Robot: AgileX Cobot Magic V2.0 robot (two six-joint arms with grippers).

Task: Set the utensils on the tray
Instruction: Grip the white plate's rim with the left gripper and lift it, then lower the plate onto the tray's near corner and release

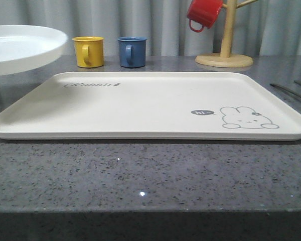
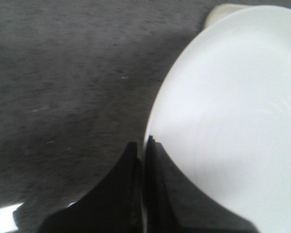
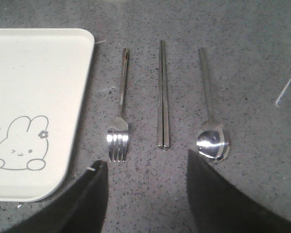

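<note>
The cream tray point(image 1: 140, 105) with a grey rabbit drawing lies bare in the middle of the grey stone table; its corner shows in the right wrist view point(image 3: 34, 87). Beside that corner three utensils lie side by side on the table: a fork point(image 3: 120, 116), a pair of chopsticks point(image 3: 162, 94) and a spoon point(image 3: 209, 126). Thin ends of them show at the far right of the front view point(image 1: 291, 91). My right gripper point(image 3: 146, 167) hangs open above the table, just short of the fork tines and spoon bowl. My left gripper point(image 2: 144, 145) is shut on the rim of a white plate point(image 2: 233, 116).
The white plate point(image 1: 20, 47) is held up in the air at the back left, above the table. A yellow mug point(image 1: 88, 51) and a blue mug point(image 1: 132, 51) stand behind the tray. A wooden mug tree point(image 1: 224, 50) with a red mug point(image 1: 204, 13) stands at the back right.
</note>
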